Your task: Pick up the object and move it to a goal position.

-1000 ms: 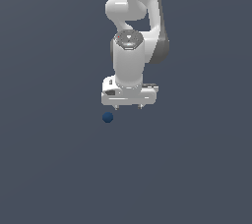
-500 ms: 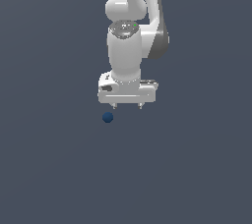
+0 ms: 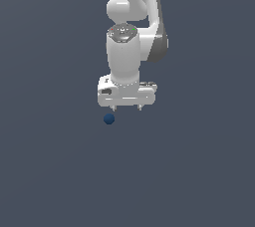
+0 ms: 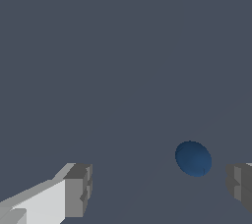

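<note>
Approaching for the pick, not grasping yet. The gripper [image 3: 126, 107] hangs over the grey ground with its jaws spread wide and nothing between the pads. The ball [image 3: 109, 119] sits on the ground just beside the gripper, off toward the exterior view's left and a little nearer the camera than the fingertip on that side. No contact with either finger.

In the wrist view, the ball [image 4: 193, 158] shows between the two fingers [image 4: 78, 190] but not centred: it sits close to one pad and well apart from the other. So the jaws straddle its line, but the alignment is lopsided.

My read on the next move: shift the gripper sideways toward the ball until it sits midway between the pads, then descend until the pads bracket it, then close. The ball is tiny and smooth, so a skewed close will likely squirt it out or roll it off. Height above the ground can't be read reliably from these views.

No goal marker is visible in either view, so the target position can't be told from here.

Versus the earlier frames: the wrist has hardly turned, so the jaw axis still lies nearly square across the exterior view, as it did a second ago. The ball has not moved. The jaws were already apart then.
</note>
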Motion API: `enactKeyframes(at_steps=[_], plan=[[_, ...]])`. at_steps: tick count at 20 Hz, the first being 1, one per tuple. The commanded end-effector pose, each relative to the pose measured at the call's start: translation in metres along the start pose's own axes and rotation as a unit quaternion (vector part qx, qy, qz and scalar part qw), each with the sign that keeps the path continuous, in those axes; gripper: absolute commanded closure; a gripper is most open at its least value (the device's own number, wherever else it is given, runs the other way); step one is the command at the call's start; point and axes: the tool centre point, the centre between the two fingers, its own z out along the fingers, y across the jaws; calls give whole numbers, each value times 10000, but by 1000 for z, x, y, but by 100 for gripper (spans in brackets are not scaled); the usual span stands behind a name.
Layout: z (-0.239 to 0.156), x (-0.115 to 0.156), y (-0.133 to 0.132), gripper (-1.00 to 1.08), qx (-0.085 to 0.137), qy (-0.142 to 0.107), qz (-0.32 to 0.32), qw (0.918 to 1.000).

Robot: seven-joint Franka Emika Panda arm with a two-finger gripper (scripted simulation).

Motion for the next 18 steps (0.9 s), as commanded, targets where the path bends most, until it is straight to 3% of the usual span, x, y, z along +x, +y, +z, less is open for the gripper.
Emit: enactKeyframes(at_steps=[1,10,18], plan=[[5,-2,5,-92,-14,-18,-118,9999],[36,-15,35,-92,-71,-118,-851,9963],[69,-34,67,-92,-92,-240,-1688,9853]])
